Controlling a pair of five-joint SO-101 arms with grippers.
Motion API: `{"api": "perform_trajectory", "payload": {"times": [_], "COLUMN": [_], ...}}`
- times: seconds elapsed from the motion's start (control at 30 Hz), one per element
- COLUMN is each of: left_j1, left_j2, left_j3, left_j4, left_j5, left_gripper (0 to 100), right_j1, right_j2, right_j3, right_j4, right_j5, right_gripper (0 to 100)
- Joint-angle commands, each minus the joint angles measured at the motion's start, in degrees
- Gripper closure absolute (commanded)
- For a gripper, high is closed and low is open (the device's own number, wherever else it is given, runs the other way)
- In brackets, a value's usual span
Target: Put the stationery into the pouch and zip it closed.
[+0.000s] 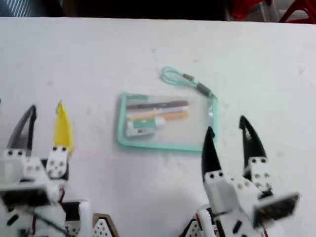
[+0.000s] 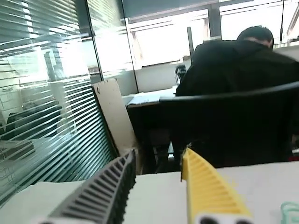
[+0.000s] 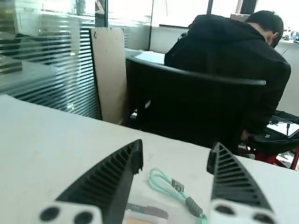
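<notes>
Tabletop (image 1: 98, 54): white, matt, smooth.
Pouch (image 1: 197, 132): clear glossy plastic film, so the contents show through. Its mint edging is matt, either cloth or soft plastic; cannot tell which.
Cord loop (image 1: 173, 76) at the pouch's corner: mint, matt, looks like woven cord. The grey pull piece (image 1: 203, 90) on it is of unclear material.
Stationery inside the pouch: dark pen (image 1: 158, 105), orange pen (image 1: 160, 116) and white tube (image 1: 143, 126), all smooth and plastic-looking.
Left gripper (image 1: 47, 106): hard matt plastic jaws with ribbed inner faces, one dark grey, one yellow.
Right gripper (image 1: 226, 124): both jaws black ribbed plastic with a slight sheen.
The housings behind both grippers are smooth white plastic.
</notes>
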Motion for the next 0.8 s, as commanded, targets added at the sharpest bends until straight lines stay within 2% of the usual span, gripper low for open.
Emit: {"api": "perform_trajectory", "payload": {"times": [0.0, 0.13, 0.23, 0.43, 0.5, 0.67, 0.77], "left_j1": [-0.1, -0.1, 0.0, 0.0, 1.1, 5.1, 6.5], "left_j2": [0.7, 0.7, 0.7, 0.8, 1.3, 1.5, 1.5], "left_j3": [15.2, 27.1, 32.8, 44.0, 44.2, 44.2, 44.2], "left_j4": [-8.8, -13.8, -13.9, -14.2, -12.1, -7.5, -2.4], "left_j5": [-6.9, -8.9, -9.1, -9.3, -9.3, -14.2, -13.3], "left_gripper": [82, 82, 82, 82, 82, 82, 82], "right_j1": [1.7, 9.3, 11.5, 11.4, 11.5, 11.9, 11.6], "right_j2": [1.3, 1.3, 1.3, 1.3, 1.3, 2.5, 2.9], "right_j3": [7.7, 19.6, 29.9, 48.0, 52.6, 52.7, 52.7], "right_j4": [-5.1, -15.0, -21.3, -26.6, -29.1, -27.6, -22.9], "right_j5": [3.1, 3.3, 3.5, 3.6, 4.9, 16.2, 18.7], "right_gripper": [78.7, 89.0, 95.8, 96.4, 96.4, 96.7, 96.4]}}
